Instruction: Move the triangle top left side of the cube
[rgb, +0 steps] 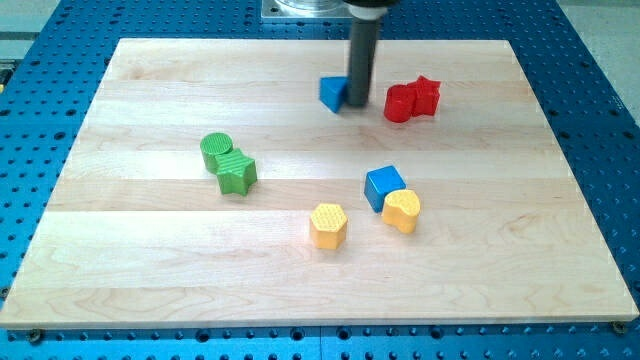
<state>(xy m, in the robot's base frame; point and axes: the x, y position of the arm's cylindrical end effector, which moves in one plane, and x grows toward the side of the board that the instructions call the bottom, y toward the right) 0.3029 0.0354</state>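
Camera view: my tip (357, 104) against the blue triangle (332, 93) near the board's (150, 270) top edge
The rod ends in a plain tip, so no jaws show. The tip touches the triangle's right side; red cylinder (399, 104) and red star (426, 94) lie just right of it. The blue cube (384, 186) sits well below, touching a yellow heart (402, 210); yellow hexagon (328, 225) nearby; green cylinder (216, 150) and green star (237, 173) touch at left

Bright, even overhead light; soft short shadows; slightly soft focus, perhaps.
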